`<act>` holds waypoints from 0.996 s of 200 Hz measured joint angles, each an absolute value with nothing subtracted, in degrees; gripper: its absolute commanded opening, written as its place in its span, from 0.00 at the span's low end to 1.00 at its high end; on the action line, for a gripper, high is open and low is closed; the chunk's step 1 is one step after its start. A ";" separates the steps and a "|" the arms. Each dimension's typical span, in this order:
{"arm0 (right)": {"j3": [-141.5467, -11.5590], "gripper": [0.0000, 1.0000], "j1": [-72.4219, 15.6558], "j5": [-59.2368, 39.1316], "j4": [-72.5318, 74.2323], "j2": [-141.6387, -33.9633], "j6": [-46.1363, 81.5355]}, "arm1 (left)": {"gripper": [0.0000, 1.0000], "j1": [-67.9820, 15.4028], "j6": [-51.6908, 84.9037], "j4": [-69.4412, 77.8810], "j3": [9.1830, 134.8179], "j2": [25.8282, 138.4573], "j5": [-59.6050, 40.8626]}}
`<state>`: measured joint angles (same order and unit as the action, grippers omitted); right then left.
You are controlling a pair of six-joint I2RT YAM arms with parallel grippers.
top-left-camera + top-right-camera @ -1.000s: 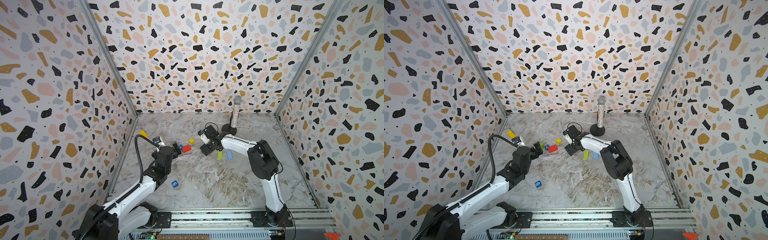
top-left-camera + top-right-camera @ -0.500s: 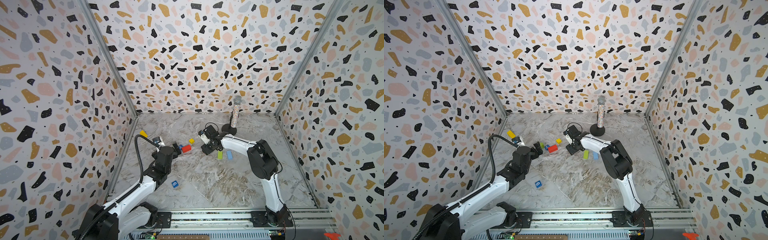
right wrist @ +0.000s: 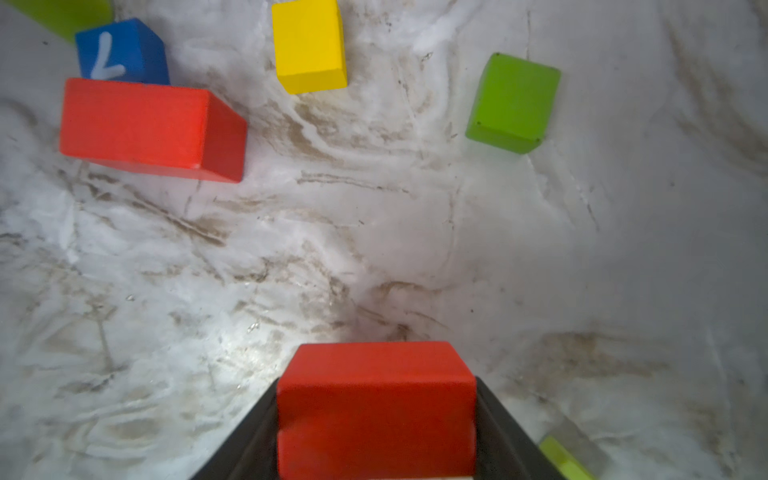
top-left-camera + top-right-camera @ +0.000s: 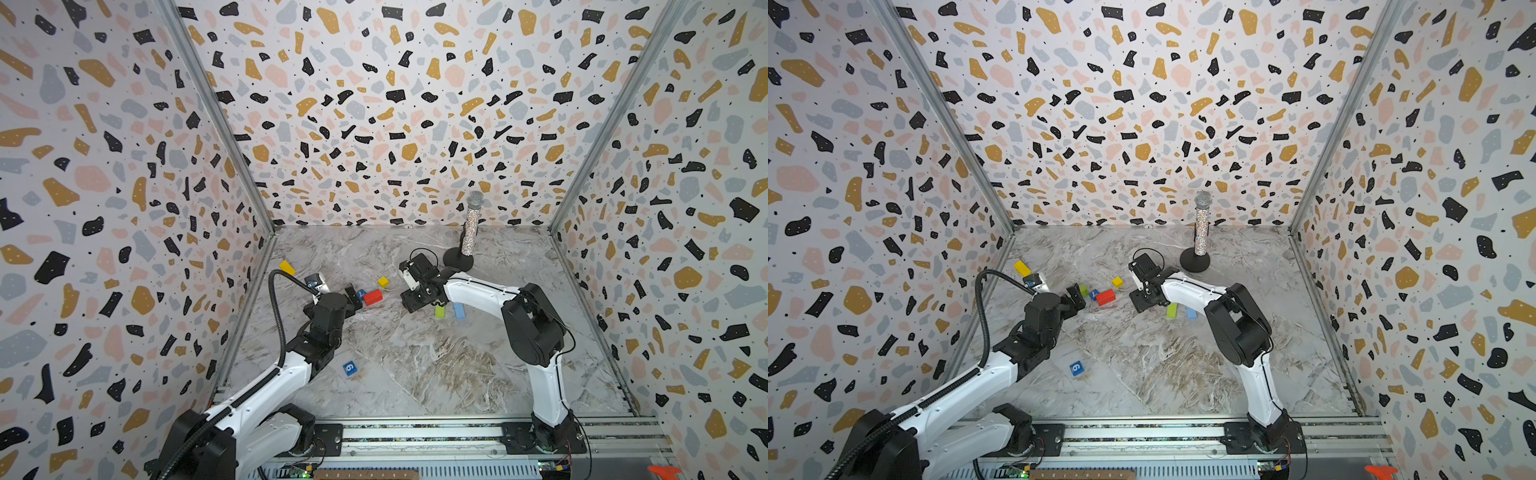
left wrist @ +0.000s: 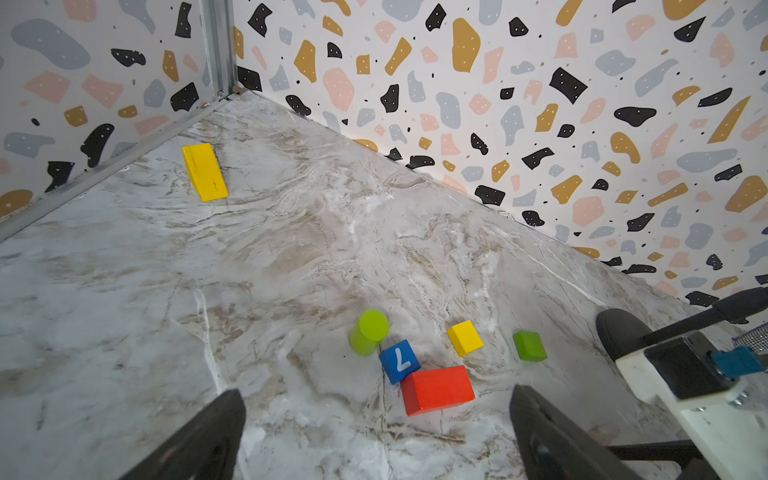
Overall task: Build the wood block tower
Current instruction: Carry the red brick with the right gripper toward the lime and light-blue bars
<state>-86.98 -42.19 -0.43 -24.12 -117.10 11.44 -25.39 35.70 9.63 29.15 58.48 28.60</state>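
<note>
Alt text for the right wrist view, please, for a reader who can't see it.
The right gripper holds a red block between its black jaws. On the marble table beyond lie a red brick, a blue numbered cube, a yellow cube and a green cube.

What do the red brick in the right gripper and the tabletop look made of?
The held red brick: likely wood under matte, opaque red paint, with crisp edges. The tabletop: marble-patterned, smooth and slightly glossy, judging by the glare patch. Whether it is real stone or a printed sheet, I cannot tell.
</note>
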 measured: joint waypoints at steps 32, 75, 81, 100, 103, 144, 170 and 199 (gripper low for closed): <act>-83.20 0.37 -42.78 -0.36 -24.12 -113.14 13.10 | 1.00 -25.39 36.16 9.13 27.73 56.80 28.12; -76.97 0.35 -43.94 -0.21 -23.62 -109.51 15.42 | 1.00 -25.39 36.29 7.01 27.73 56.03 26.61; -76.27 0.35 -44.12 -0.23 -23.57 -109.32 15.59 | 1.00 -25.39 36.29 6.85 27.73 55.72 26.41; -74.37 0.35 -44.84 0.03 -23.46 -109.12 16.29 | 1.00 -25.39 36.47 6.26 27.70 54.33 25.96; -74.15 0.35 -44.95 0.14 -23.44 -109.12 16.38 | 1.00 -25.39 36.47 6.17 27.70 54.15 25.93; -72.71 0.35 -44.99 1.23 -22.31 -109.12 16.86 | 1.00 -25.39 36.49 5.02 26.98 52.42 25.89; -72.79 0.35 -43.70 1.91 -21.93 -109.16 16.84 | 1.00 -25.39 36.51 4.03 26.76 52.42 25.69; -72.73 0.35 -41.30 2.15 -21.82 -109.16 16.67 | 1.00 -25.39 36.67 4.16 26.35 52.42 25.47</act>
<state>-72.73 -41.30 2.15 -21.82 -109.16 16.67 -25.39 36.67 4.16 26.35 52.42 25.47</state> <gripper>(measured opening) 0.640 0.998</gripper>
